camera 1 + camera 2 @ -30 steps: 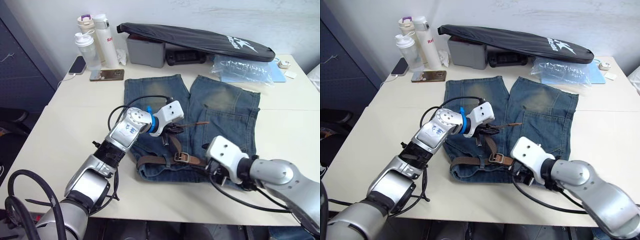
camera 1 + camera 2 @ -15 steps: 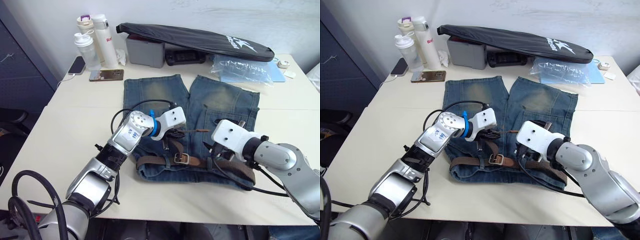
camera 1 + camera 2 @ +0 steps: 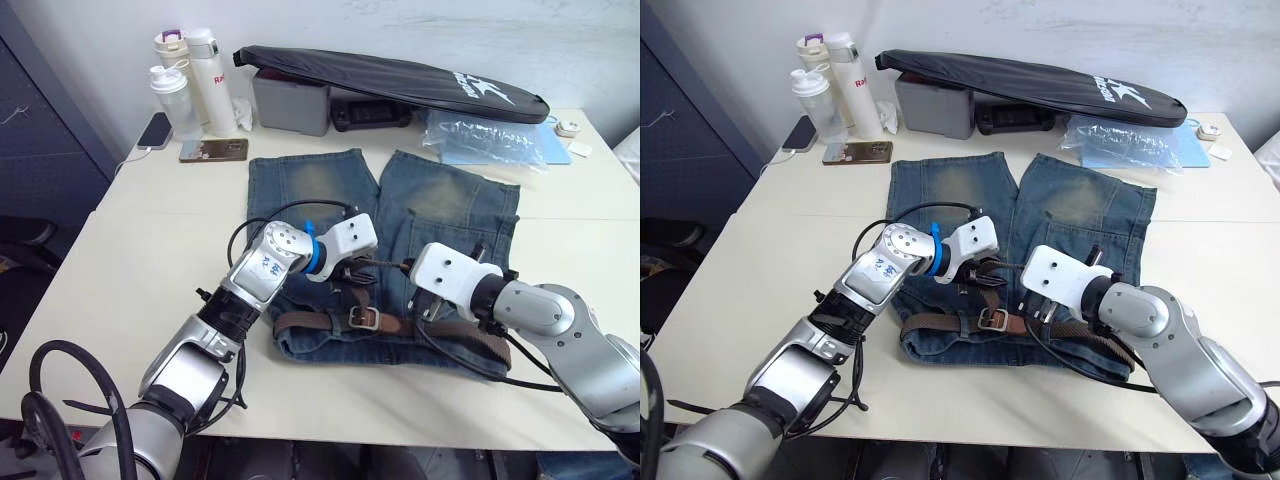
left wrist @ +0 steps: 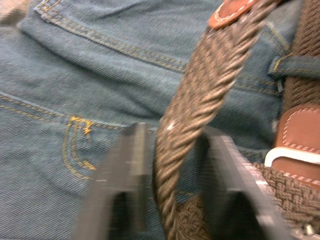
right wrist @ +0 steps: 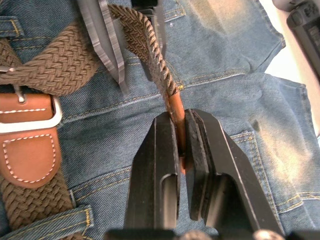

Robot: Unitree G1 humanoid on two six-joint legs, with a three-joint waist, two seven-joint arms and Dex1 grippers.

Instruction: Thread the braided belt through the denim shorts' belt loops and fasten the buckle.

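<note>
Braided belt (image 5: 55,70), a long dark-brown woven strap with tan leather tips, lies along the waistband of the faded blue-grey denim shorts (image 3: 440,215) spread flat on the pale counter (image 3: 150,260). Its free end rises off the denim between the two grippers. The right gripper (image 5: 182,150) has its black fingers (image 5: 160,170) clamped on the tan leather end tip, the strap running out past their tips toward the left gripper (image 4: 170,165). The left fingers (image 4: 127,170) are opening around the woven strap, one on each side of it. Just beside the left fingers, the small silver-grey rectangular metal buckle (image 5: 35,117) rests on the waistband, near a narrow blue denim belt loop (image 4: 295,65) that the strap passes under.
</note>
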